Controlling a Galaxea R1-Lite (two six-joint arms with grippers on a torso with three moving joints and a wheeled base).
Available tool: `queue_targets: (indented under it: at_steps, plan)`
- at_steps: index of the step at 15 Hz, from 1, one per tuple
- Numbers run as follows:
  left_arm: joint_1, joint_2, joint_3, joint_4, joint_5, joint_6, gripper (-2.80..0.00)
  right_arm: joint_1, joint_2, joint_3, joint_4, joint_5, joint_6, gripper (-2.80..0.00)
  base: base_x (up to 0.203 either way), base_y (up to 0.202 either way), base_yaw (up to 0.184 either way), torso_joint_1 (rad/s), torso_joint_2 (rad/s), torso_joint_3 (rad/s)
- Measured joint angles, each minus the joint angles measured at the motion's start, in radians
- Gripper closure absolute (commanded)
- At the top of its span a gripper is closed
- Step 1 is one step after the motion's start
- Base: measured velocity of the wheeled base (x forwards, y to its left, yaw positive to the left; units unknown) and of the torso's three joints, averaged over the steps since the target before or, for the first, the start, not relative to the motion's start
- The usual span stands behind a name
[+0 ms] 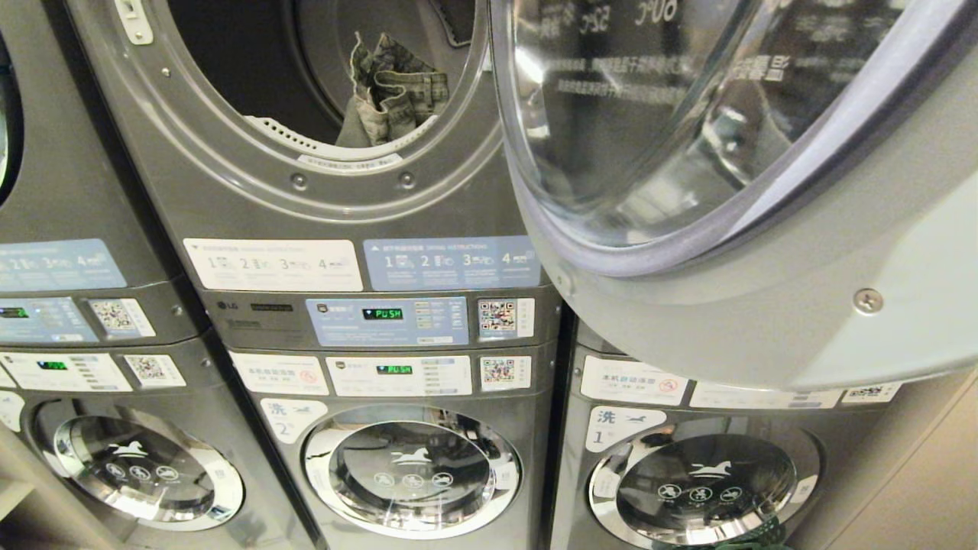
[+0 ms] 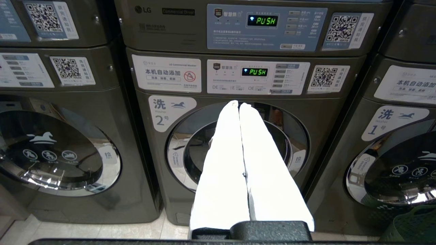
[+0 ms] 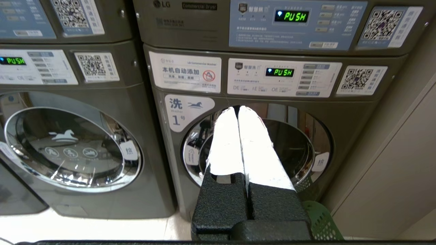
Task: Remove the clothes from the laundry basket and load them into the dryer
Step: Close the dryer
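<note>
We find a garment (image 1: 393, 92) already lying in the open dryer (image 1: 306, 183), its door (image 1: 688, 153) swung wide, while our left gripper (image 2: 239, 103) and right gripper (image 3: 237, 108) hang closed and empty, so next we must reach the green laundry basket (image 3: 322, 221).

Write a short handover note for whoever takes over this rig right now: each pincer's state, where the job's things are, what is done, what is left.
Left pincer: shut, empty, facing washer 2.
Right pincer: shut, empty, facing washer 1.
Dryer door: open. Clothes lie inside the drum.
Green laundry basket: on the floor by washer 1; contents not visible.
Left: check the basket, load anything remaining.
</note>
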Motion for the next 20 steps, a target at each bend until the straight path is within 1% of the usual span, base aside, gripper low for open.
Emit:
queue_targets:
  at_steps: [6, 9, 11, 13, 15, 17, 18, 20]
  plan:
    - [0.0, 0.0, 0.0, 0.0, 0.001, -0.001, 0.0, 0.0, 0.0, -0.01, -0.004, 0.007, -0.008, 0.0, 0.0, 0.0, 0.0, 0.003, 0.0, 0.2]
    - [0.0, 0.0, 0.0, 0.0, 0.001, -0.001, 0.0, 0.0, 0.041, -0.138, -0.014, 0.041, -0.013, 0.0, 0.0, 0.0, 0.0, 0.006, 0.0, 0.096]
    - [0.0, 0.0, 0.0, 0.0, 0.001, -0.001, 0.0, 0.0, 0.165, -0.278, -0.031, 0.074, -0.006, 0.0, 0.0, 0.0, 0.0, 0.0, 0.0, 0.0]
    - [0.0, 0.0, 0.0, 0.0, 0.001, -0.001, 0.0, 0.0, 0.36, -0.434, -0.083, 0.125, 0.009, 0.0, 0.0, 0.0, 0.0, 0.0, 0.0, 0.0]
    - [0.0, 0.0, 0.0, 0.0, 0.001, -0.001, 0.0, 0.001, 0.574, -0.553, -0.191, 0.169, 0.024, 0.0, 0.0, 0.0, 0.0, 0.0, 0.0, 0.0]
    - [0.0, 0.0, 0.0, 0.0, 0.0, -0.001, 0.0, 0.016, 0.792, -0.659, -0.348, 0.228, 0.04, 0.0, 0.0, 0.0, 0.0, 0.0, 0.0, 0.0]
    - [0.0, 0.0, 0.0, 0.0, 0.001, -0.001, 0.0, 0.039, 0.887, -0.714, -0.429, 0.266, 0.052, 0.0, 0.0, 0.0, 0.0, 0.0, 0.0, 0.0]
    - [0.0, 0.0, 0.0, 0.0, 0.001, -0.001, 0.0, 0.135, 1.036, -0.821, -0.56, 0.328, 0.081, 0.0, 0.0, 0.0, 0.0, 0.0, 0.0, 0.0]
